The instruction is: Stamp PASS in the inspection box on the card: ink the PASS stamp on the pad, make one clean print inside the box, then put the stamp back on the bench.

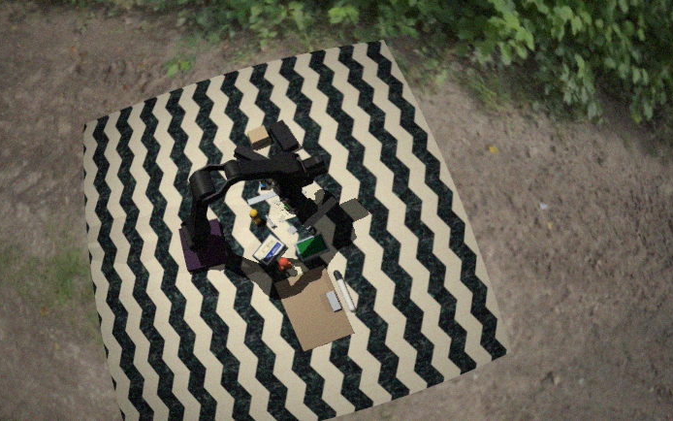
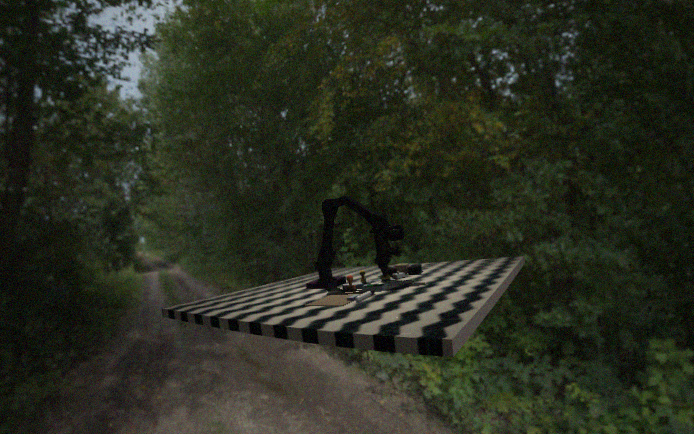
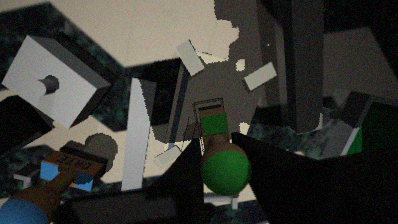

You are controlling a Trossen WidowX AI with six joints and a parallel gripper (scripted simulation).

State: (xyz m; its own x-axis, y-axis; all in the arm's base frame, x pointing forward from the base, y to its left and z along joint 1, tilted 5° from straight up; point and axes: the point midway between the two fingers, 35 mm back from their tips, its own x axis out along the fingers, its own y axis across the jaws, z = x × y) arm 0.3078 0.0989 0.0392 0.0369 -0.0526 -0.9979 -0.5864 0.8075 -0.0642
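My gripper [image 1: 286, 209] [image 2: 385, 275] [image 3: 216, 138] is shut on the green-knobbed stamp [image 3: 226, 172], holding it by its brown handle. The stamp's foot, with a green patch, is down over the card [image 3: 220, 80], at the thin black outline of the inspection box [image 3: 208, 101]. The box is partly hidden by the stamp, and any print under it is hidden. I cannot tell whether the foot touches the card, nor read its lettering. White pieces [image 3: 190, 57] [image 3: 260, 76] lie at the card's edges. The green ink pad [image 1: 310, 245] [image 3: 372, 137] lies open to one side.
A blue-knobbed stamp [image 1: 262, 184] [image 3: 22, 214] and a pale bar [image 1: 261, 198] [image 3: 135, 135] are near the card. Yellow-knobbed [image 1: 253, 212] and orange-knobbed [image 1: 284, 263] stamps, a blue-and-white box [image 1: 269, 249], a brown board [image 1: 310, 318] and a white marker [image 1: 346, 295] lie around.
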